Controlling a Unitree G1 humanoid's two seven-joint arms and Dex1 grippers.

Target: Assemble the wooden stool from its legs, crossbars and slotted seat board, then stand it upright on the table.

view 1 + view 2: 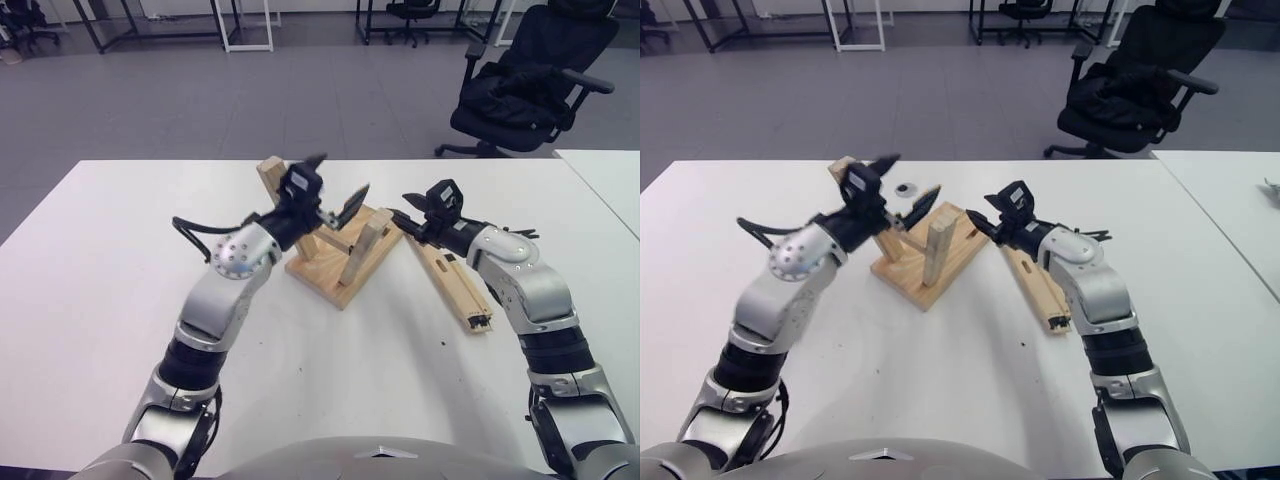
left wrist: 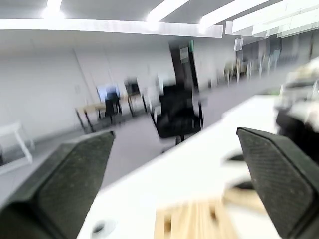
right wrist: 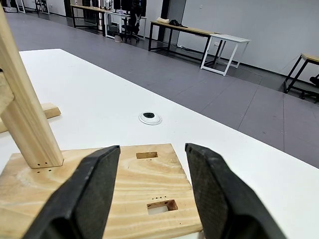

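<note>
- Seat board [image 1: 335, 275]: lies flat on the desk [image 1: 120, 260] with its slotted face up. Judged to be laid this way so that the legs can be pressed down into it.
- Near leg [image 1: 372, 243]: stands in the board on its near side.
- Far leg [image 1: 272, 180]: rises at the board's far left corner, partly behind the left arm. A crossbar joins the two legs.
- Empty slots [image 3: 147, 155]: two show open at the board's right corner, so this side has no legs yet.
- Left tool [image 1: 342, 176]: sits above the board between the two legs, with its jaws spread wide and nothing held. It is probably placed to steady or take a standing part.
- Right tool [image 1: 400, 212]: sits at the board's right edge, aimed across the empty slots. Its fingers are moderately apart and hold nothing.
- Loose wooden piece [image 1: 458, 285]: lies on the desk just right of the board, under the right forearm, handy for the next fitting.
- Progress: judged partway, as the stool is not yet upright.
</note>
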